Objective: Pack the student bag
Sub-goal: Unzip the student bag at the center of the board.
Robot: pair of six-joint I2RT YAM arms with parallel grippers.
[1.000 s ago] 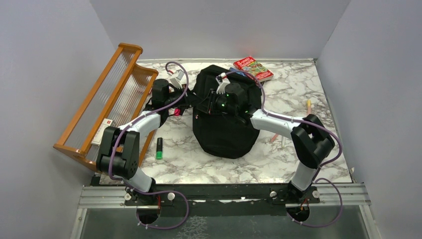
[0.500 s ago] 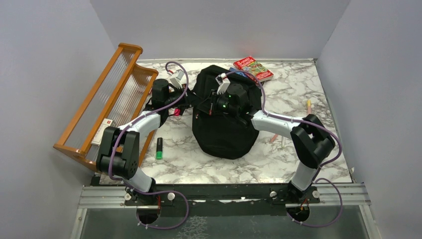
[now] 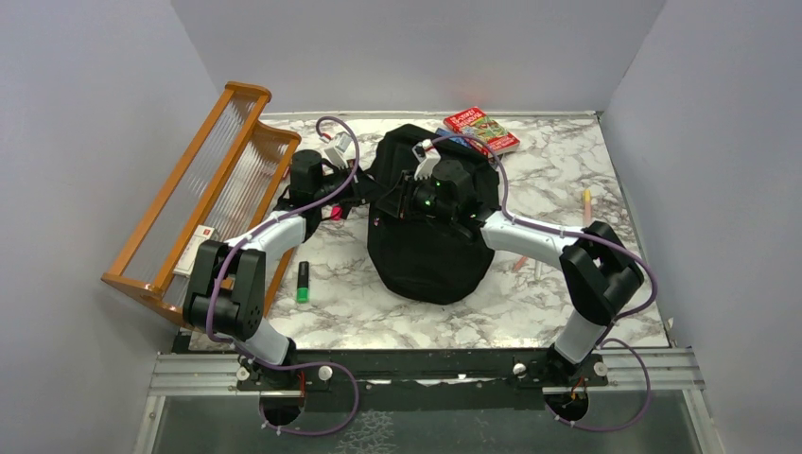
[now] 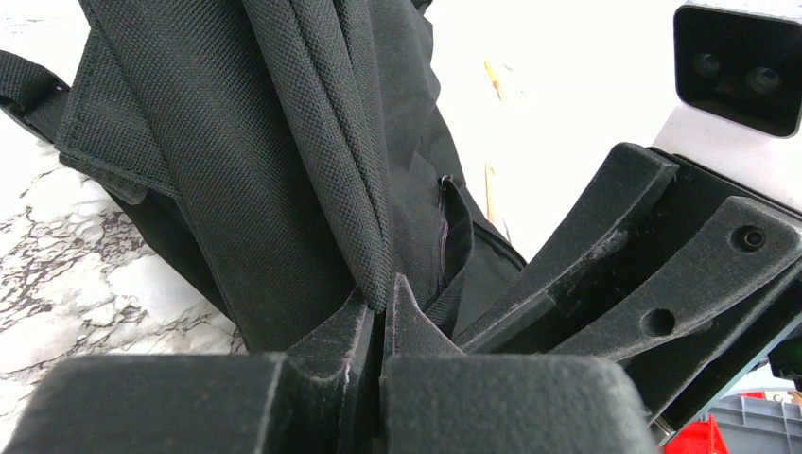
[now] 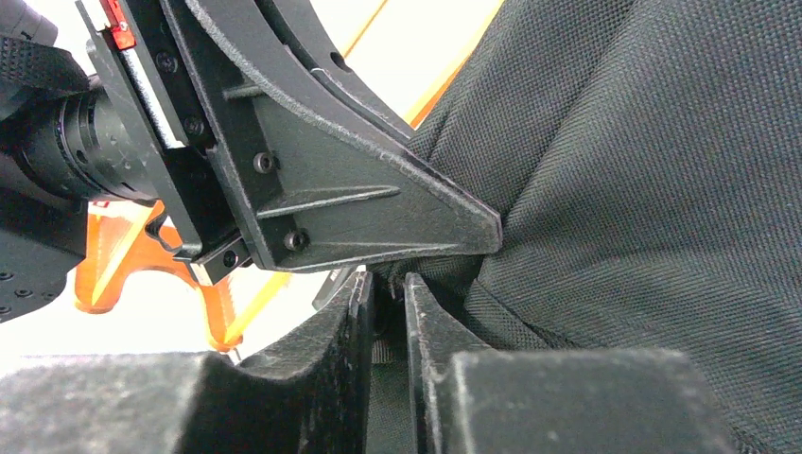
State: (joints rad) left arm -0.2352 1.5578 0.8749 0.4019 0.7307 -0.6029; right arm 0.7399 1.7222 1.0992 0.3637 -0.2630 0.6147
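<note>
A grey-walled booth closes in a marble-patterned table (image 3: 567, 189), and the black bag (image 3: 430, 255) lies in the middle of it. Its long axis runs from the near edge toward the back wall, with its rounded bottom toward the arm bases.

Both arms reach to the same spot, the bag's far-left shoulder, so neither is really the nearer one. The left gripper (image 4: 380, 307) comes at it from the left side. Its jaws are pressed together on a thick folded edge of the bag's cloth, which rises straight up out of the pinch.

The right gripper (image 5: 388, 284) comes across the top of the bag from the right and meets it almost nose to nose, the left one's fingers (image 5: 378, 218) just in front of it. Its jaws stand only a sliver apart, with dark woven cloth in the slit, so it looks clamped on the bag too, though the grip itself is half hidden.

As I judge it, the next move depends on drawing these two pinches apart, left and right, to open the bag's mouth. The book (image 3: 481, 130) lies just beyond the bag, and the green marker (image 3: 303, 281) near its left side.
</note>
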